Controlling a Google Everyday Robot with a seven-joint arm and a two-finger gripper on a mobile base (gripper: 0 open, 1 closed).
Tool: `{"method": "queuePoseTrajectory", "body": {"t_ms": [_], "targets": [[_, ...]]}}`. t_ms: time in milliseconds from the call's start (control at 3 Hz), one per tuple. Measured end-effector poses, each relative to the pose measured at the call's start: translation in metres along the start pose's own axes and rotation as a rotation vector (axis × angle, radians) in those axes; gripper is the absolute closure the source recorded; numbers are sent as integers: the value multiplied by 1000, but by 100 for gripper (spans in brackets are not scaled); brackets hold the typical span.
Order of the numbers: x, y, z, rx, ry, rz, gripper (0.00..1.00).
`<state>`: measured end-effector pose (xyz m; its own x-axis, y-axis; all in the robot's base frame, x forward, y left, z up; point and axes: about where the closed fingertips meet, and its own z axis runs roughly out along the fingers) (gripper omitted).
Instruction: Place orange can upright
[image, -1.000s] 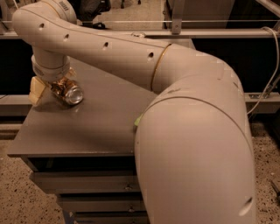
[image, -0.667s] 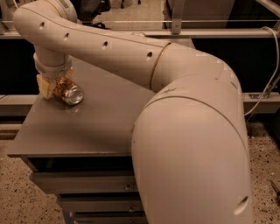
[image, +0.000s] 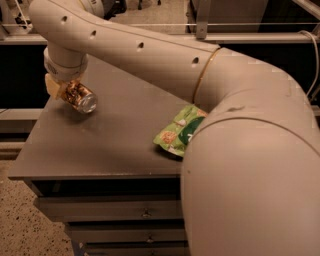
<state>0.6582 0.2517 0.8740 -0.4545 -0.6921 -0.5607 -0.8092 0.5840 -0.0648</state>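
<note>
The orange can (image: 80, 97) is orange-brown with a mottled golden pattern and a silver end. It is tilted on its side, silver end pointing down and right, just above the far left part of the grey table (image: 100, 145). My gripper (image: 62, 88) is shut on the can's upper end, with a cream fingertip (image: 51, 85) showing at its left. The arm reaches in from the right, across the whole view.
A green snack bag (image: 181, 131) lies on the table's right side, partly hidden by my arm. Drawers sit under the table top. A pale metal rail runs along the back. The speckled floor shows at lower left.
The arm has shifted, uncovering the green snack bag. The can stays in the gripper at the table's far left, still tilted, now held slightly higher off the surface.
</note>
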Motion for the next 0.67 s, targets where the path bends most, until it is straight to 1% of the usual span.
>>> {"method": "queuePoseTrajectory", "body": {"t_ms": [333,667], "targets": [[-13,-2,-10,-71,-169,0,100],[-12,4,-16,-189,-344,0,100]]}}
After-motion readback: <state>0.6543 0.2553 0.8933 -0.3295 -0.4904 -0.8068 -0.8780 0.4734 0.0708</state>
